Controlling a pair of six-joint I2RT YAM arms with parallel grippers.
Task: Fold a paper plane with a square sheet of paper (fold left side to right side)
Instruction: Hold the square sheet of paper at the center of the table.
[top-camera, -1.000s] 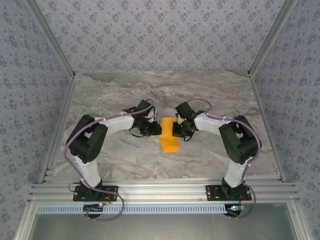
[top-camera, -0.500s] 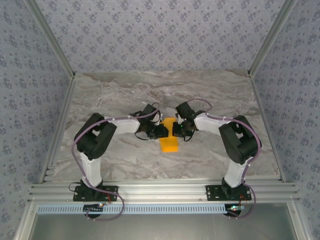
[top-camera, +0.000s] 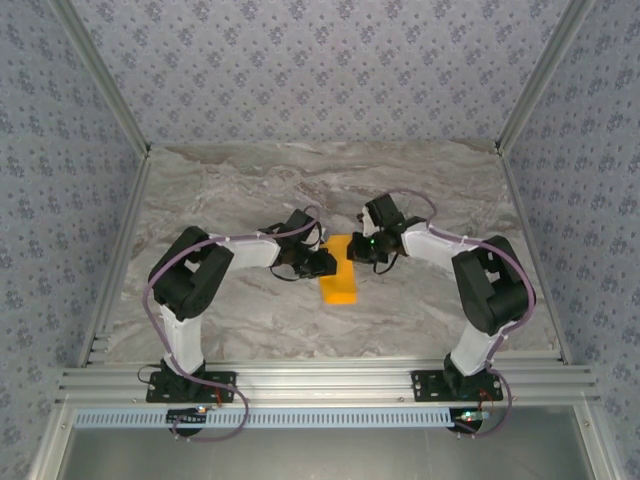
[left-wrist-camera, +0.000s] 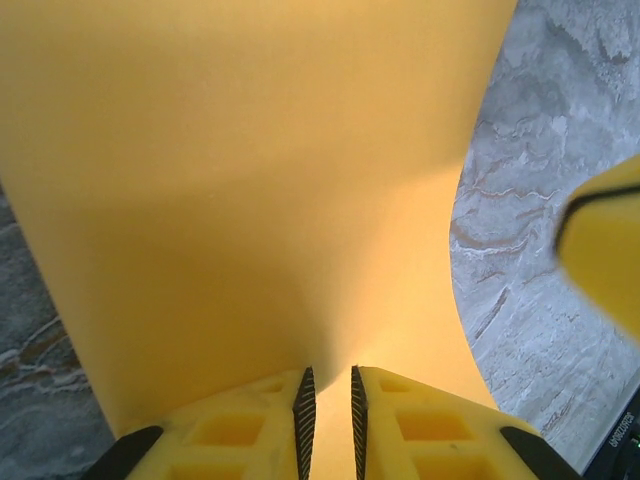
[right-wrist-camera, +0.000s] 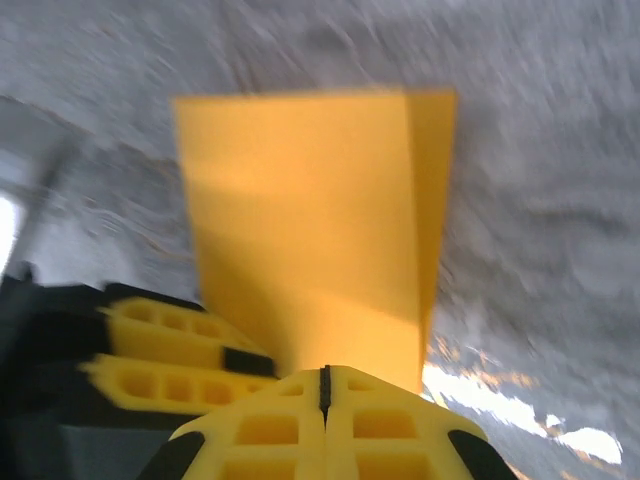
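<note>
I am in the middle of the left-to-right fold. My left gripper (top-camera: 324, 263) sits at the 9 o'clock edge of the square sheet of paper (top-camera: 340, 280), its fingers (left-wrist-camera: 303, 410) drawn close with only a slit between them. In the left wrist view the paper runs under the fingers, so I judge I am pressing down its left edge. From there the paper rises and bows away toward 12 o'clock. My right gripper (top-camera: 362, 247) is pressed fully together at the sheet's 1 o'clock corner. Whether it presses on the paper or only hovers by it, I cannot tell.

The sheet lies near the middle of the table (top-camera: 230, 180), a narrow orange-yellow strip running from 12 to 6 o'clock. In the right wrist view a second layer shows as a thin band along its 3 o'clock side.

Next, I think I must flatten the crease without the paper sliding.
</note>
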